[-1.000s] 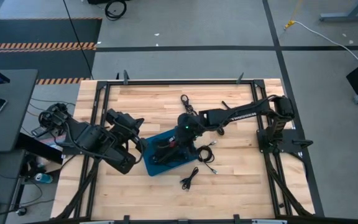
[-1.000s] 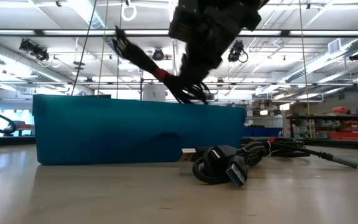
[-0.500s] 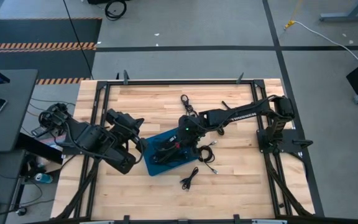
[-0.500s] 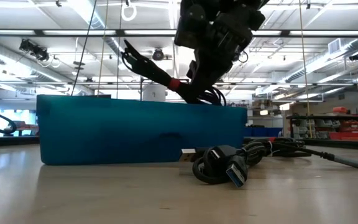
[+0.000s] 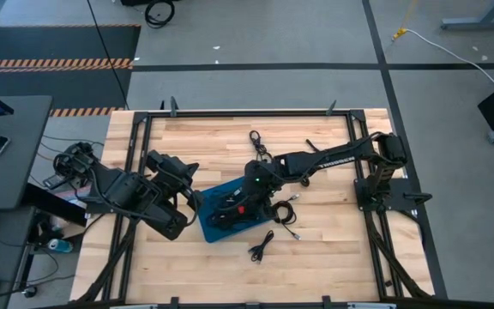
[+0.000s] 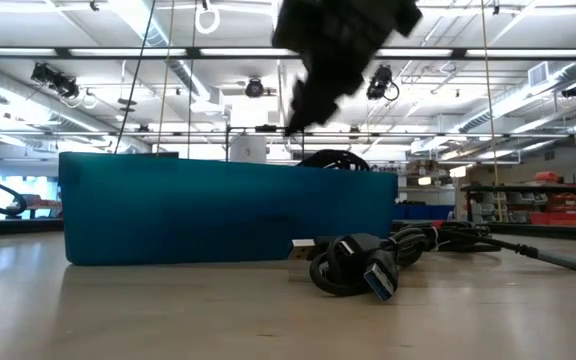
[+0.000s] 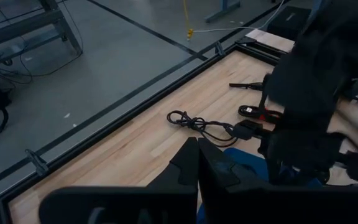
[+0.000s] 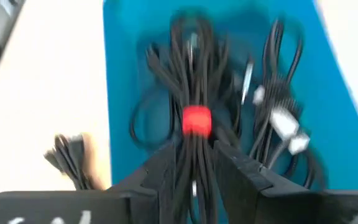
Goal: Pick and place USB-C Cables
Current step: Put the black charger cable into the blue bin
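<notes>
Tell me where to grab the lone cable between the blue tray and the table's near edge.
Probably its middle, from straight above. The cable lies flat on the table as a narrow, slanted bundle, so fingers set across its narrow width should catch every strand.

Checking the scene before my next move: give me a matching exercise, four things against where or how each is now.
1 red-tied cable bundle
2 right pincer
3 left pincer
4 loose cable with the plug

A shut, beside the blue tray
B lying in the tray
C on the table, outside the tray
D open, above the tray

Pairs: 1-B, 2-D, 3-A, 4-C
</notes>
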You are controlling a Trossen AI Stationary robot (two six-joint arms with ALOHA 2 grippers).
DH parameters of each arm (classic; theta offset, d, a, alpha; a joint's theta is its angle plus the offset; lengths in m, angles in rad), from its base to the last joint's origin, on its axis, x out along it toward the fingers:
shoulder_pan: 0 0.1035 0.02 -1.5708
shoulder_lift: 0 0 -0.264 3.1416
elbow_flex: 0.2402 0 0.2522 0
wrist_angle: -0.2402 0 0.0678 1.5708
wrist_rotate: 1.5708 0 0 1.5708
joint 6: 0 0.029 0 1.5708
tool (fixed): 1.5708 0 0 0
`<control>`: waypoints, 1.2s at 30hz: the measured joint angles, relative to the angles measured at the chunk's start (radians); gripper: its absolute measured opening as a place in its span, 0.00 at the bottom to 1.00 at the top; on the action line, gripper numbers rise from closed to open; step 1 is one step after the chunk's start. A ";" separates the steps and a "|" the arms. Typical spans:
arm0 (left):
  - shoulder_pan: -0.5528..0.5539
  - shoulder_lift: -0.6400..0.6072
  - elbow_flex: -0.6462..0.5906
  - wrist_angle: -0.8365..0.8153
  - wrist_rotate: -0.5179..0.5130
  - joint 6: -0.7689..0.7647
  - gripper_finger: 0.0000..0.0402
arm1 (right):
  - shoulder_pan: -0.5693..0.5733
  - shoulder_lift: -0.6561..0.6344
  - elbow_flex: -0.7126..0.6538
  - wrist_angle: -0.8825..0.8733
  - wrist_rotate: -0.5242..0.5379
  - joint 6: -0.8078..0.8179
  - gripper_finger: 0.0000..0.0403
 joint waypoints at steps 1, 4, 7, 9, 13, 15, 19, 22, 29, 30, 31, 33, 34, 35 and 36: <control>0.000 0.000 0.000 0.000 0.000 0.000 0.01 | 0.003 -0.005 0.025 -0.008 0.000 0.000 0.29; 0.000 0.000 0.000 0.000 0.007 0.000 0.01 | 0.011 -0.020 0.134 -0.087 -0.001 -0.010 0.29; -0.001 0.000 0.000 0.000 0.014 0.001 0.01 | 0.013 -0.038 0.272 -0.230 0.024 -0.041 0.29; -0.001 0.000 0.000 0.000 0.015 0.001 0.01 | 0.013 -0.048 0.367 -0.345 0.065 -0.052 0.29; -0.001 0.000 0.000 0.000 0.014 0.002 0.01 | 0.008 -0.063 0.515 -0.620 0.190 -0.036 0.29; -0.001 0.000 0.000 0.000 0.014 0.008 0.01 | 0.004 -0.075 0.559 -0.753 0.257 0.007 0.29; -0.001 0.000 0.000 0.000 0.014 0.009 0.01 | -0.008 -0.119 0.577 -0.967 0.363 0.148 0.29; 0.000 0.000 0.000 0.000 0.014 0.009 0.01 | -0.009 -0.148 0.577 -1.083 0.426 0.265 0.29; 0.000 0.000 0.000 0.000 0.014 0.021 0.01 | -0.009 -0.297 0.493 -1.058 0.507 0.441 0.29; 0.000 0.000 0.000 0.000 0.014 0.029 0.01 | -0.009 -0.324 0.468 -1.058 0.530 0.473 0.29; 0.000 0.000 0.000 0.000 0.014 0.041 0.01 | -0.009 -0.353 0.438 -1.051 0.549 0.507 0.29; 0.000 0.000 0.000 0.000 0.014 0.060 0.01 | -0.010 -0.417 0.364 -1.033 0.565 0.582 0.29; 0.000 0.000 0.000 0.000 0.014 0.067 0.01 | -0.010 -0.450 0.318 -1.015 0.567 0.615 0.29; 0.000 0.000 0.000 0.000 0.015 0.074 0.01 | -0.009 -0.483 0.269 -0.986 0.567 0.647 0.29; 0.000 0.000 0.000 0.000 0.015 0.080 0.01 | -0.009 -0.513 0.216 -0.957 0.564 0.678 0.29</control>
